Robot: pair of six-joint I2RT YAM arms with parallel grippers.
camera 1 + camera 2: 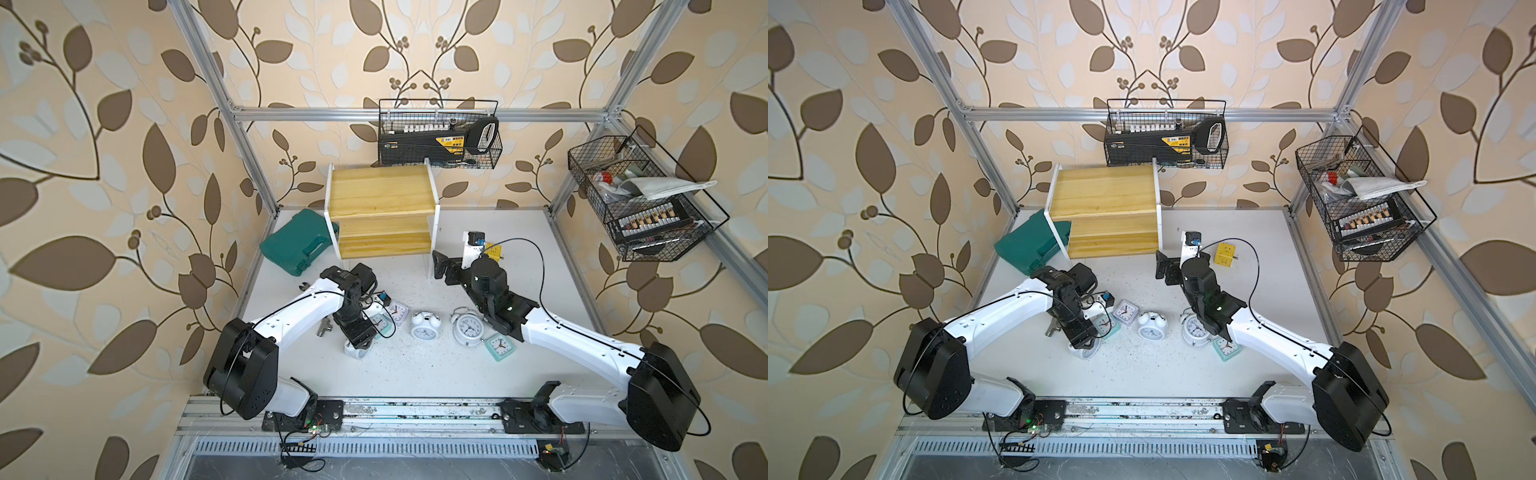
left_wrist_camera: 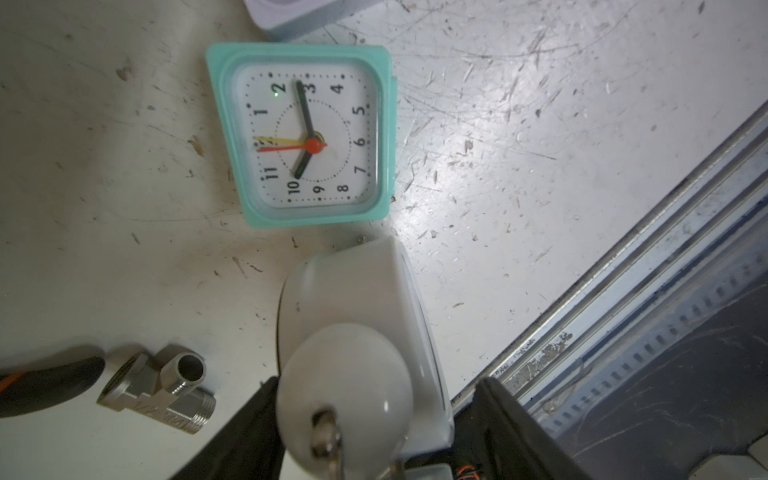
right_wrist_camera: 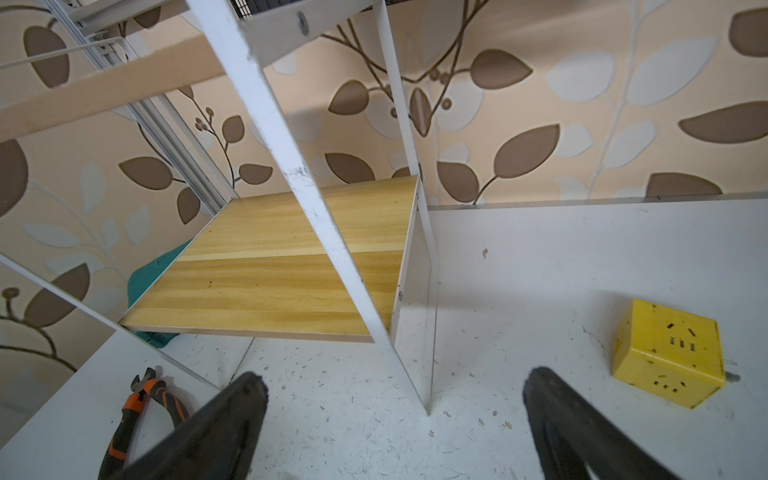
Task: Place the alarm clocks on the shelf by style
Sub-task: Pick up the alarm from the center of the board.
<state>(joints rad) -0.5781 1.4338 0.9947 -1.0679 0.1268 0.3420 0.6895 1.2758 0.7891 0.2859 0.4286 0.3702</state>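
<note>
Progress: nothing is shelved yet. Both boards of the shelf (image 1: 380, 189) lie bare, and every clock you can see sits on the bench (image 1: 415, 374).
Clock in hand: a round white twin-bell clock (image 2: 357, 316) lies near the bench's front rail (image 2: 623, 316), between the left jaws.
Left jaws: they stand at middling width on either side of that clock. You cannot tell whether they press on it.
Right jaws: wide apart and empty, high over the bench just in front of the shelf's right front leg (image 3: 324, 232).
Left to do: all of it, by my reading. Besides the first clock, you have the middle round clock (image 1: 424, 327), the right round clock (image 1: 467, 328), the near mint clock (image 2: 303, 137), the pale square clock (image 1: 399, 312) and the far mint clock (image 1: 500, 345). A seventh does not show.
Edges: the front rail runs close beside the first clock. A metal fitting (image 2: 158, 386) and the pliers (image 3: 141, 411) lie near your left arm.
Crowding: your right arm hangs over the right round clock and the far mint clock.
Open room: the bench between the clocks and the shelf front is bare, so approach from the front.
Shelf flanks: the teal case (image 1: 297, 247) sits against its left side, the yellow cube (image 1: 1224, 254) lies to its right, and a wire basket (image 1: 440, 133) hangs just above the back of its top board.
</note>
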